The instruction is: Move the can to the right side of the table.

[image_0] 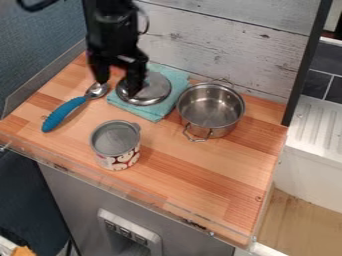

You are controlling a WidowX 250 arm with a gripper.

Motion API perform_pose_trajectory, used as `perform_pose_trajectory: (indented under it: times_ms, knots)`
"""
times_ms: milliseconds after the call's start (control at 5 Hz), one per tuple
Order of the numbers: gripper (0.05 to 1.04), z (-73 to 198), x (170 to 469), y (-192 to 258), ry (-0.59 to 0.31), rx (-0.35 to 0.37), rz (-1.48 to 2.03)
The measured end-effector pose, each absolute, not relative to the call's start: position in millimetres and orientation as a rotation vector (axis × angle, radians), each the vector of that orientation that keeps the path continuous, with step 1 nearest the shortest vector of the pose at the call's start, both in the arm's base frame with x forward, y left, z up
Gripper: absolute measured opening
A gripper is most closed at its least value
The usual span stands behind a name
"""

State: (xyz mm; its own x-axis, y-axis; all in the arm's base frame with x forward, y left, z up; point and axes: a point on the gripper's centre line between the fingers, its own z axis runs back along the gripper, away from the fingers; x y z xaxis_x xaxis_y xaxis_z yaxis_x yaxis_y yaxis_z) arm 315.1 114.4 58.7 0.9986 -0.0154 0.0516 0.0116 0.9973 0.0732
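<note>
Claw (118, 88): black, two-fingered, released, fingers apart above the metal lid (157, 89) and near the spoon (62, 113).

Can (116, 146): outside the claw and well apart from it, toward the camera, upright near the front edge of the worktop (200, 172). Round grey top; patterned cylindrical side in red and cream.

Room: bare wood from the can toward the edge at the claw's right in view, passing the camera side of the pot (212, 111).

Pot: right of the claw, round, shiny metal, wire loop handles.

Lid: domed, polished, on a teal cloth (151, 113).

Spoon: metal bowl just beside the claw; ridged blue handle slanting toward the camera.

Backing: weathered whitish boards (207, 37) behind the claw.
</note>
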Motion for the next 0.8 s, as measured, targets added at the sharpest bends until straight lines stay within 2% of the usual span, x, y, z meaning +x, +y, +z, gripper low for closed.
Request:
perform_pose_trajectory:
  times_ms: [200, 400, 800]
  knots:
    - [1.001, 44, 290, 126, 0.003, 0.052, 0.026]
    - [1.001, 38, 279, 135, 0.010, 0.024, 0.036]
    - [1.001, 28, 267, 139, 0.043, 0.077, 0.022]
